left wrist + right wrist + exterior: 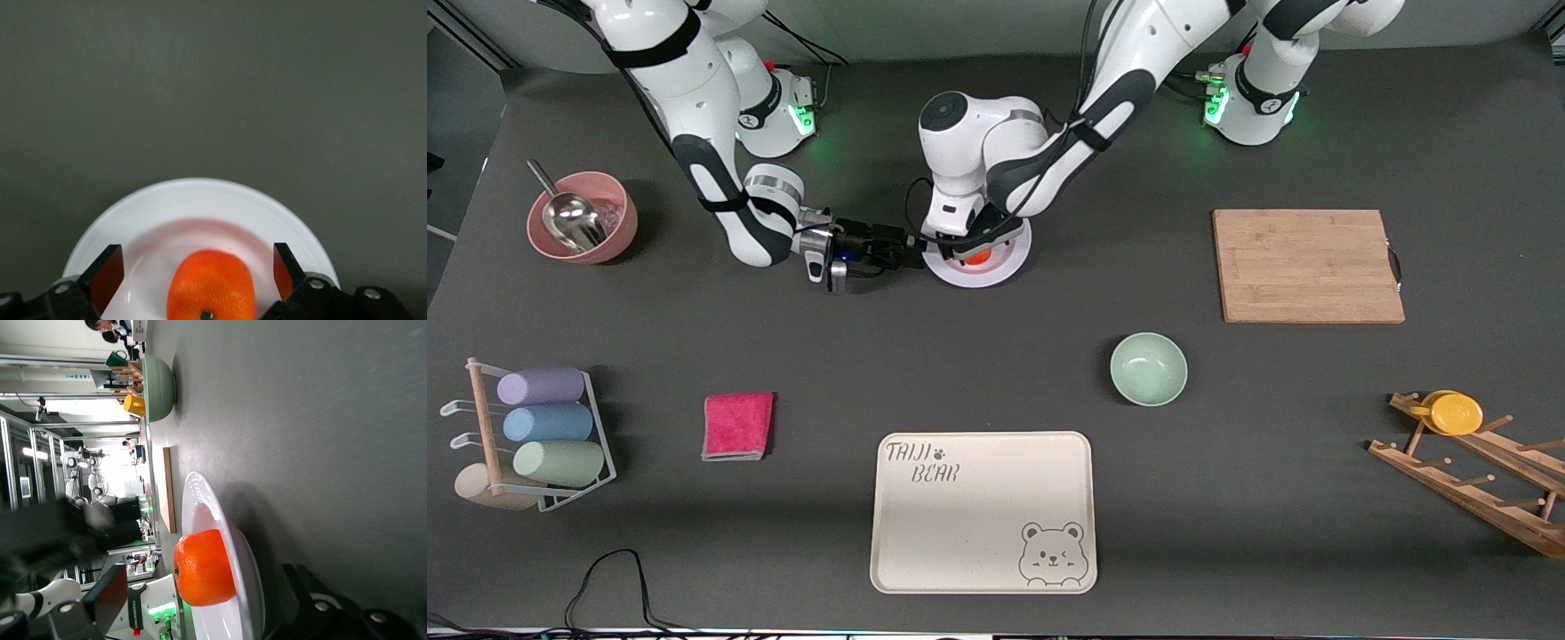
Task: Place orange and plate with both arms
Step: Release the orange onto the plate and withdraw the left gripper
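Note:
The plate [1000, 267] lies on the table mid-way between the two arm bases, with the orange [979, 256] on its middle. My left gripper [980, 245] hangs low over the plate, open. In the left wrist view its fingers [108, 275] stand on either side of the orange [211, 287] without touching it, above the plate [200, 200]. My right gripper [911, 255] lies low and level at the plate's rim on the right arm's side, open. In the right wrist view [205, 572] one finger [110, 600] is above the plate [200, 495] and the other below its rim; the orange [203, 568] sits between.
A mint-green bowl [1148, 369] and a cream bear tray [983, 511] lie nearer the camera. A wooden cutting board [1307, 265] and a wooden rack with a yellow mug [1458, 413] are toward the left arm's end. A pink bowl with a scoop [583, 218], a pink cloth [737, 425] and a cup rack [543, 427] are toward the right arm's end.

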Robot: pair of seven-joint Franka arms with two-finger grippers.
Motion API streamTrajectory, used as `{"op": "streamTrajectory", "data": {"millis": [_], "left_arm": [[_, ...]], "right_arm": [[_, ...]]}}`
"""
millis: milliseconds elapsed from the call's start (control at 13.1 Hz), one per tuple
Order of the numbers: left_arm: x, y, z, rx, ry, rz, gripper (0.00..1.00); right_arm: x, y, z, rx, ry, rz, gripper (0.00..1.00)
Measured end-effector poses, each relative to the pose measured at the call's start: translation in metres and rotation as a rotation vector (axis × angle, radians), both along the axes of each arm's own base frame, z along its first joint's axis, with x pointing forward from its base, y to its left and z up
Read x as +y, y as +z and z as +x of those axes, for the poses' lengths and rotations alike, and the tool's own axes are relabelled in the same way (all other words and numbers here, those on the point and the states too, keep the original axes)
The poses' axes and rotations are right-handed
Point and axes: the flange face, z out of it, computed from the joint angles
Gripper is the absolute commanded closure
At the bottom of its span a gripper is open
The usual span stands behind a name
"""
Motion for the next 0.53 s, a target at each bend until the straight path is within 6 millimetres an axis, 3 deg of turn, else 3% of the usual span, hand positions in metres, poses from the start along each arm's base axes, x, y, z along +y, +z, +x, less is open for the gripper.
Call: {"op": "streamTrajectory", "data": {"millis": [229, 534], "left_arm": [[0.033, 0.065, 0.042, 0.0, -0.112, -0.008, 0.0], [0.134, 0.162, 0.109, 0.129, -0.3, 0.016, 0.0]], "right_arm": [[0.01, -0.001, -0.003, -0.024, 0.011, 0.001, 0.07], [0.014, -0.008, -0.008, -0.075, 0.032, -0.014, 0.49]]}}
